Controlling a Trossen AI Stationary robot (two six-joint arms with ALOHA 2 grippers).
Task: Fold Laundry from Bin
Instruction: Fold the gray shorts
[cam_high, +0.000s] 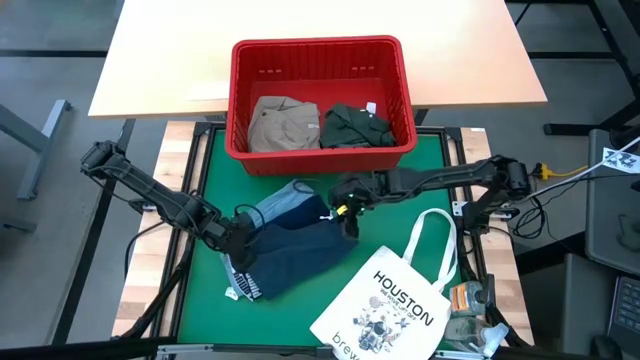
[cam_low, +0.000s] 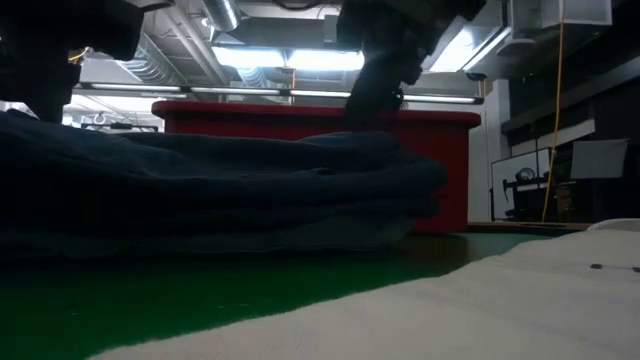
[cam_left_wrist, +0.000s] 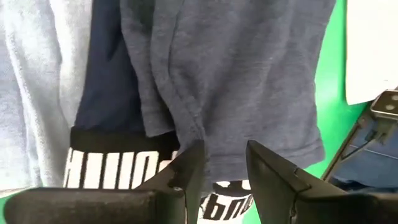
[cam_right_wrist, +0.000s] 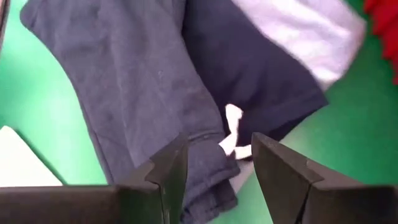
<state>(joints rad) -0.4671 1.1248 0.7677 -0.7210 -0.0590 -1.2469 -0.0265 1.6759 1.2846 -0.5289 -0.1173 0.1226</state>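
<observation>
A navy garment (cam_high: 295, 250) lies spread on the green mat, partly over a light blue one (cam_high: 285, 200). Its black waistband with white lettering (cam_left_wrist: 112, 168) lies by my left gripper (cam_high: 238, 240), which hovers open over the garment's left end (cam_left_wrist: 224, 168). My right gripper (cam_high: 348, 215) stands open above the garment's far right part, over a white drawstring (cam_right_wrist: 233, 134). The red bin (cam_high: 320, 50) stands at the far side. A khaki garment (cam_high: 283, 125) and a dark green one (cam_high: 352, 125) lie in it.
A white tote bag printed "HOUSTON" (cam_high: 395, 300) lies on the mat at the near right, its handles reaching toward my right arm. Small items sit at the near right corner (cam_high: 470, 300). A light wooden table (cam_high: 160, 60) stands behind the bin.
</observation>
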